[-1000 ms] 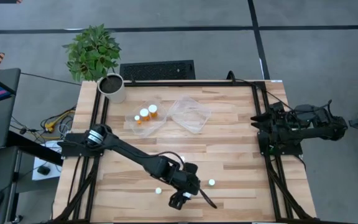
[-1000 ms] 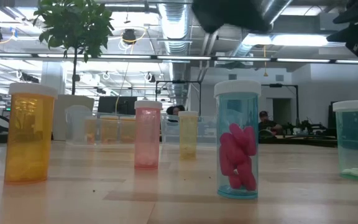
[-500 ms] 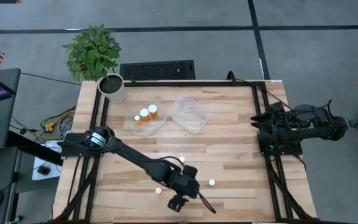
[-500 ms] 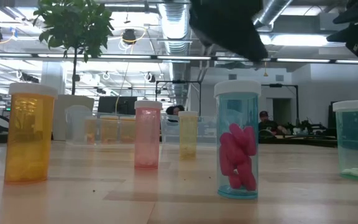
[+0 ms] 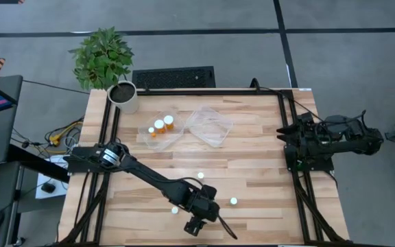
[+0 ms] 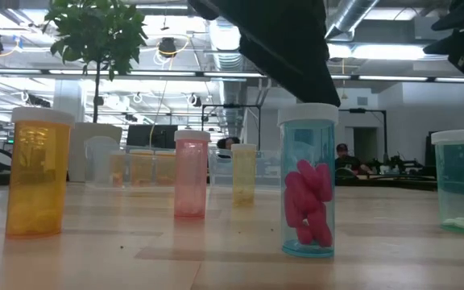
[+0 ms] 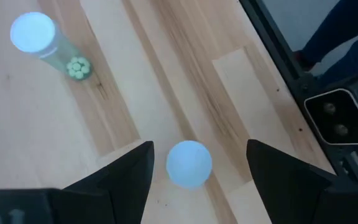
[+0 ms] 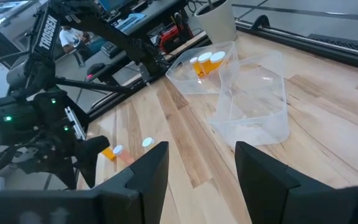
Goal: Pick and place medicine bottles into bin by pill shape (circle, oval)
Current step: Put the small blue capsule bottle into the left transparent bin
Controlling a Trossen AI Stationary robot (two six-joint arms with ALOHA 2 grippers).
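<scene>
High view: straight down over the whole bench (image 5: pixel 252 147), both arms in frame. Low view: at bench-top level, looking across it into the room, very near a blue bottle (image 6: pixel 308 181). Left wrist view: close, straight down on that bottle's white cap (image 7: pixel 189 163). Right wrist view: oblique across the bench; shares the two clear trays (image 8: pixel 253 102) with the high view.

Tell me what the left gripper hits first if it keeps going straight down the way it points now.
Most likely the white cap of the teal bottle holding pink pills. The left gripper hangs above it with fingers open either side of the cap. How far above is unclear.
</scene>
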